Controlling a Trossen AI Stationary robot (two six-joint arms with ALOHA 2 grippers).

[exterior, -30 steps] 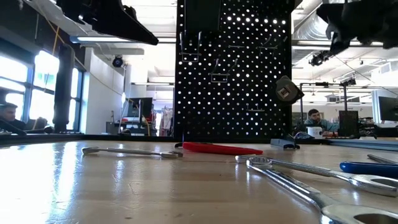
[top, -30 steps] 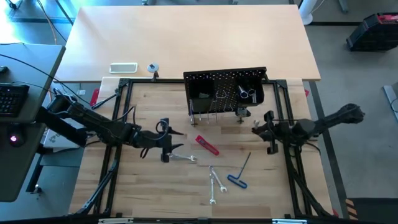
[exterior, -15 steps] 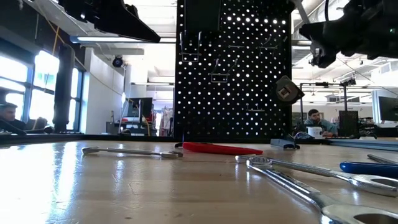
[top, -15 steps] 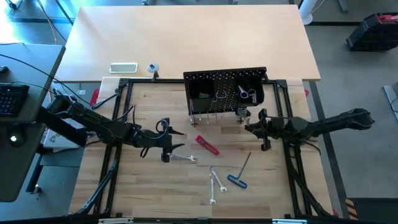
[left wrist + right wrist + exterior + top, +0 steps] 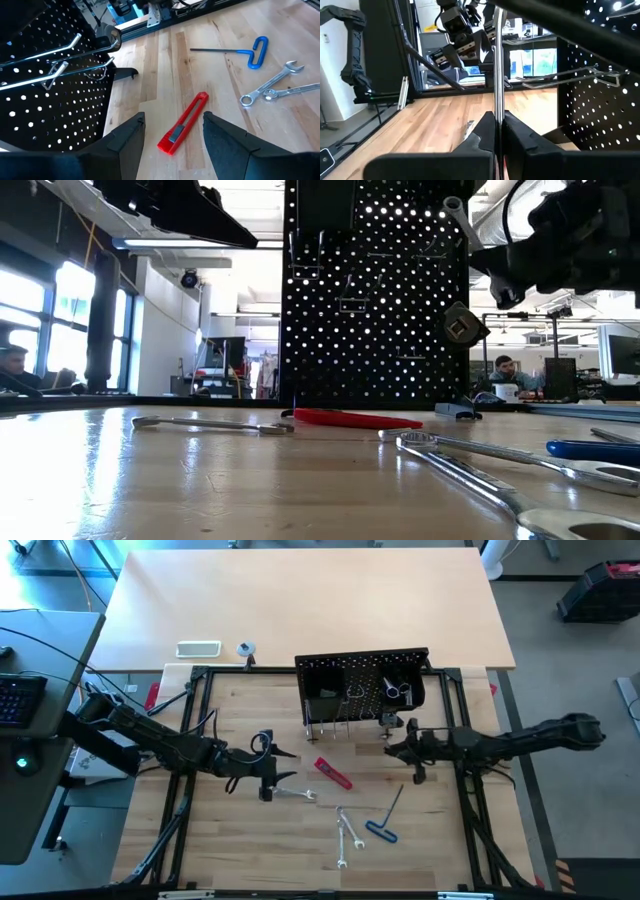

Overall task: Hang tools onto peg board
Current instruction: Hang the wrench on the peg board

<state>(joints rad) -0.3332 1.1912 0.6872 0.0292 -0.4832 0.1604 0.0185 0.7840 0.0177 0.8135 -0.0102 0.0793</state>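
The black peg board point(image 5: 360, 690) stands upright at the table's far middle, with silver hooks point(image 5: 570, 75) sticking out of its face. My right gripper point(image 5: 392, 747) is just in front of the board's right part, shut on a slim silver wrench point(image 5: 496, 60). My left gripper point(image 5: 284, 765) hovers open and empty left of the red-handled tool point(image 5: 333, 773), which lies flat on the table. One silver wrench point(image 5: 295, 793), two more wrenches point(image 5: 348, 830) and the black L-shaped key with blue end point(image 5: 385, 815) also lie flat on the table. My right gripper pinches the wrench's shaft point(image 5: 496, 107) between its two fingers, which lie across it. The wrench is lifted clear of the table. It sticks out beyond the fingers, and its free end point(image 5: 455, 208) slants up toward the peg board point(image 5: 375, 290).
A black tubular frame point(image 5: 190, 720) borders the work area on the left and right. A white tray point(image 5: 198, 648) lies beyond the frame at the far left. The left wrist view shows the red tool point(image 5: 182, 130) between the open fingers. A person point(image 5: 510, 375) sits in the room behind.
My right gripper has gone toward the table's left edge and a little down, closing in on the peg board with the wrench. The wrench's free end now shows in front of the board in the low view.
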